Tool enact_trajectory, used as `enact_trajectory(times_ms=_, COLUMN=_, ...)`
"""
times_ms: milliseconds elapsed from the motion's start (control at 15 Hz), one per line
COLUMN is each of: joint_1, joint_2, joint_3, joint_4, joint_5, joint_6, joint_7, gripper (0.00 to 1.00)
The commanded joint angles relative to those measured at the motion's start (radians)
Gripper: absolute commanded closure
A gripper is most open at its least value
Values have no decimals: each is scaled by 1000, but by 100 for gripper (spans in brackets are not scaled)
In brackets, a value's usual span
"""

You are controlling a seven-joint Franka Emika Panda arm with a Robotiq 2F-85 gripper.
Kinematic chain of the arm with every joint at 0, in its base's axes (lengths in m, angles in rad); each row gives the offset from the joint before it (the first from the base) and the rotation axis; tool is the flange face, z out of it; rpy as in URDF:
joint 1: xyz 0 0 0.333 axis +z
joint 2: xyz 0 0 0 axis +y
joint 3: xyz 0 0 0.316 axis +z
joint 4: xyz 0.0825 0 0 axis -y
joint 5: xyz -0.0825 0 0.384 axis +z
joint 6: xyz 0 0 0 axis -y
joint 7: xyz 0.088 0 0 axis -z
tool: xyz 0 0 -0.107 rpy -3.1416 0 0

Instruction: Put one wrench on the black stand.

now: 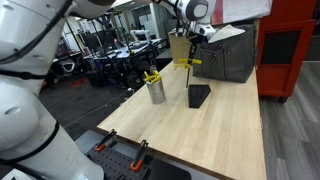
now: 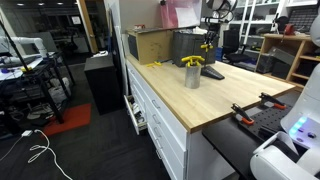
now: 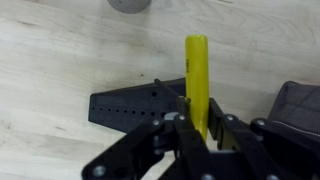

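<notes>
Yellow wrench held in gripper, jaws closed on it; carry step, prob. Just below the gripper: black stand. Next: lower, put wrench shaft into hole, let go.

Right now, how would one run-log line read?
end effector: shut on wrench | wrench: held above black stand, not yet on it | silver cup: holds other yellow wrenches

The table is shown as pale, smooth, matt wood with fine grain. The wrench is finished in smooth, faintly glossy yellow. The black stand is matt, pierced by small holes. The silver cup is rendered as dull metal.
</notes>
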Motion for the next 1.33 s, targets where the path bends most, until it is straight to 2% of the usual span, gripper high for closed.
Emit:
enact_trajectory(times_ms=0, joint_1=-4, joint_2=52, joint_3=-12, joint_4=91, joint_5=-20, joint_6=7, joint_7=46, gripper=94)
enact_trajectory(times_ms=800, joint_1=-70, joint_2=144, joint_3=-9, joint_4=268, joint_5=-22, joint_6=10, joint_7=81, gripper=94)
enact_trajectory(times_ms=1267, joint_1=-52, joint_2=155, joint_3=-7, joint_4=279, joint_5=0, joint_6=0, joint_7=74, gripper=94)
